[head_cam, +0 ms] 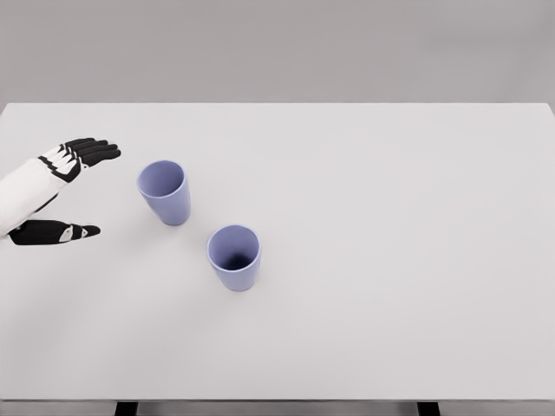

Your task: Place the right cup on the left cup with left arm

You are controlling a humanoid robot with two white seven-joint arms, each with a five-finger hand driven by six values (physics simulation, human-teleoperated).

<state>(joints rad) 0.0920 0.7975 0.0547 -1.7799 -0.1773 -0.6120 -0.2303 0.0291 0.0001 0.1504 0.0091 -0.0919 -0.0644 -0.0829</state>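
Cups upright on white worktop [390,217], left cup [164,191], right cup [234,256] near it, apart, left hand [62,186] spread wide, empty, beside left cup

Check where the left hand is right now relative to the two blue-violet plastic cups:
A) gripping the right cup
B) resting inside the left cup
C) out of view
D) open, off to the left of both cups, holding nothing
D: the left hand hovers with fingers spread near the table's left edge, apart from the left blue-violet cup and the right blue-violet cup, both upright.
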